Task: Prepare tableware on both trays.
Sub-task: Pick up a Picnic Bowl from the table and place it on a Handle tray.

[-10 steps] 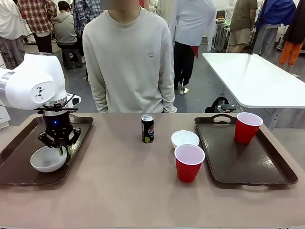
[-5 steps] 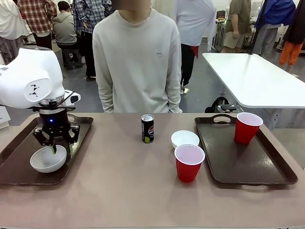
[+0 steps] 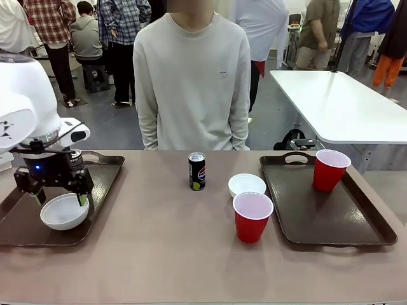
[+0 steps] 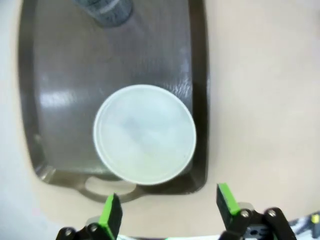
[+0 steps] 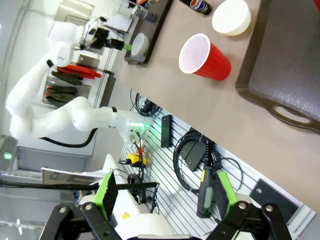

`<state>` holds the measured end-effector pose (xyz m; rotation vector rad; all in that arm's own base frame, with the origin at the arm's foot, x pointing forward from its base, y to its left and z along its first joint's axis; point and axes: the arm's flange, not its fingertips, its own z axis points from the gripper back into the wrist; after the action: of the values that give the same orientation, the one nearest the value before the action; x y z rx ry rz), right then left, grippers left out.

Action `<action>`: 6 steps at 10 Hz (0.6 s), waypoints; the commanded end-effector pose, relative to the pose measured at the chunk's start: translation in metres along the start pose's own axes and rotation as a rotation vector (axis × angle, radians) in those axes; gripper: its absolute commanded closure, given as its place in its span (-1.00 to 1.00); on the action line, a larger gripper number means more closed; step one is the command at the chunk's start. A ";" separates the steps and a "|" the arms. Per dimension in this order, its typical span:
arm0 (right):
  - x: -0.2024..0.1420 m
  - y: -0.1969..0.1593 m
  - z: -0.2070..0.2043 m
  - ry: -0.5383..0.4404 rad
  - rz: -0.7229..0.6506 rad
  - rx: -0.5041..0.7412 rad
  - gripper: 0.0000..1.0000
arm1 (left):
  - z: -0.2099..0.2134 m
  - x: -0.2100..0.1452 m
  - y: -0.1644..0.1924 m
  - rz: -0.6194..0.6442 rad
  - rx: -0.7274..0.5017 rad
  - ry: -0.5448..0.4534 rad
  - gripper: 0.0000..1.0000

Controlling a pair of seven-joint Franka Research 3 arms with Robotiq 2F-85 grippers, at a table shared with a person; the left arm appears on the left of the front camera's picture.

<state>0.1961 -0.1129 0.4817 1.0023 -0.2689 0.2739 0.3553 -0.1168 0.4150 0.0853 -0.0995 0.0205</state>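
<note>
1. Tableware is only partly sorted: a white bowl (image 3: 64,211) lies on the left tray (image 3: 16,225), directly beneath the left gripper (image 3: 60,200).
2. That gripper's green-padded fingers (image 4: 111,215) are spread wide and grasp nothing. In the left wrist view the bowl lies just ahead of them, with its rim apart from both tips.
3. A dark can (image 4: 106,10) stands on the same tray, beyond the bowl from the gripper.
4. Well off to that gripper's right, on the bare table (image 3: 159,254), stand a second can (image 3: 197,171), a second bowl (image 3: 247,185) and a red cup (image 3: 252,216). The cup is just in front of the bowl.
5. Farther right again, the right tray (image 3: 318,216) carries a second red cup (image 3: 329,169) near its far handle end.
6. The right gripper (image 5: 164,192) also stands open and empty, with the table's cup, bowl and tray well ahead of its fingertips.
7. A person (image 3: 194,82) in a pale sweatshirt stands across the table.
</note>
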 end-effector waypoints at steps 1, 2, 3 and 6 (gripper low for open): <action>-0.003 -0.002 -0.002 0.012 -0.013 -0.015 -1.00 | 0.002 -0.043 0.014 -0.036 -0.006 -0.054 -1.00; -0.003 -0.002 -0.002 0.012 -0.013 -0.015 -1.00 | 0.000 0.000 0.000 0.000 0.000 0.000 -1.00; -0.003 -0.002 -0.002 0.012 -0.013 -0.015 -1.00 | 0.000 0.000 0.000 0.000 0.000 0.000 -1.00; -0.003 -0.002 -0.002 0.012 -0.013 -0.015 -1.00 | 0.007 -0.001 0.000 -0.015 0.001 -0.009 -0.96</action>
<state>0.1961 -0.1129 0.4817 1.0024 -0.2690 0.2740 0.3551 -0.1176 0.4169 0.0881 -0.0952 0.0049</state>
